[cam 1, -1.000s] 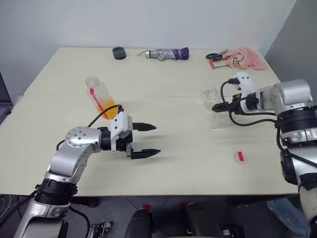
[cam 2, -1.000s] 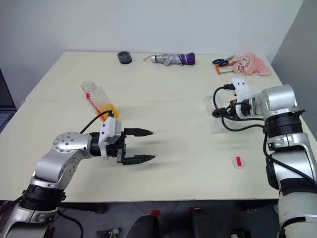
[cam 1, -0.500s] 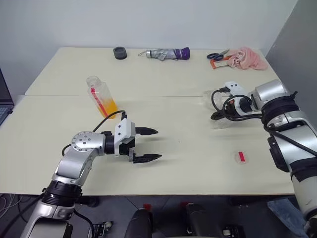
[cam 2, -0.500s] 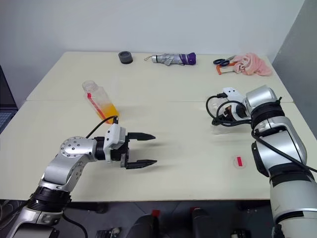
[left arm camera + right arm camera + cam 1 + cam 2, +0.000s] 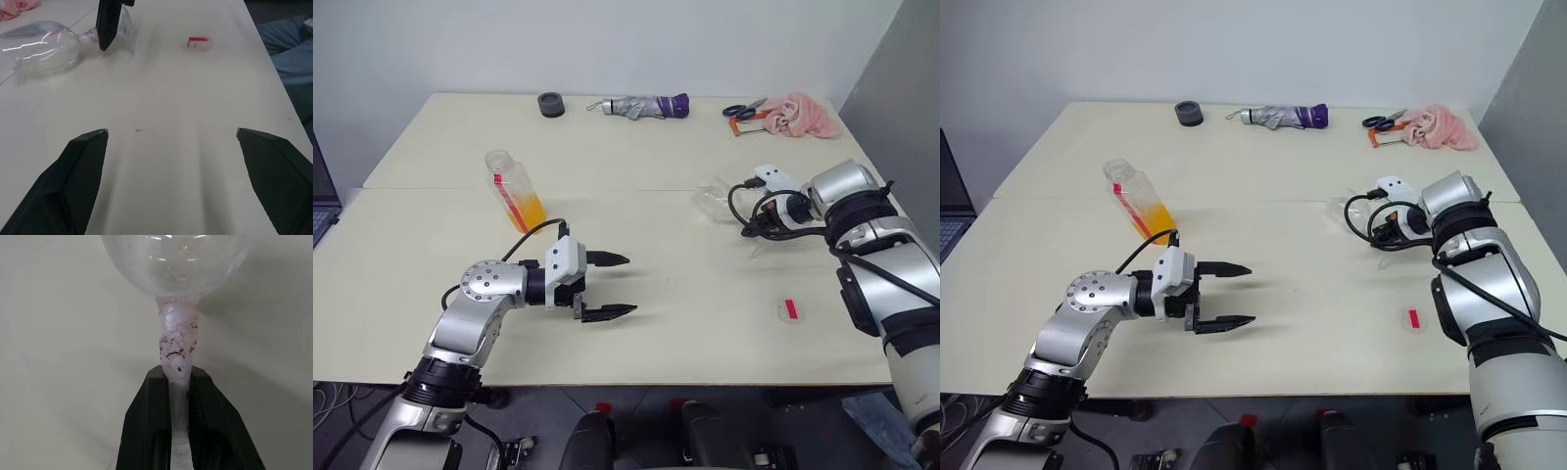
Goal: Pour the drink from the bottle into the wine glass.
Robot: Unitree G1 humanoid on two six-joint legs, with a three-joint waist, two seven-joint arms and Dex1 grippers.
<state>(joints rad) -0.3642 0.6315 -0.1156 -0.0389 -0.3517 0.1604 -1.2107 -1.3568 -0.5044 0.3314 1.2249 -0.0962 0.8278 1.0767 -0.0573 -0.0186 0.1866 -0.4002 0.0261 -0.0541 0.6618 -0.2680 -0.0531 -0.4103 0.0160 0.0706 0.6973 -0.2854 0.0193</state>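
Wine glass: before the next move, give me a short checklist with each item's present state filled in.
1. Wine glass upright: not ok, it lies on its side on the table.
2. Right gripper shut on the stem: ok.
3. Bottle uncapped: ok, its cap lies on the table.
4. Bottle held: not ok, it stands untouched.
5. Left gripper open: ok.

Open table [image 5: 675,284] between left gripper [image 5: 612,286] and tipped wine glass [image 5: 713,199]; small red cap [image 5: 789,309] lies well right; bottle [image 5: 513,190] stands behind left arm.
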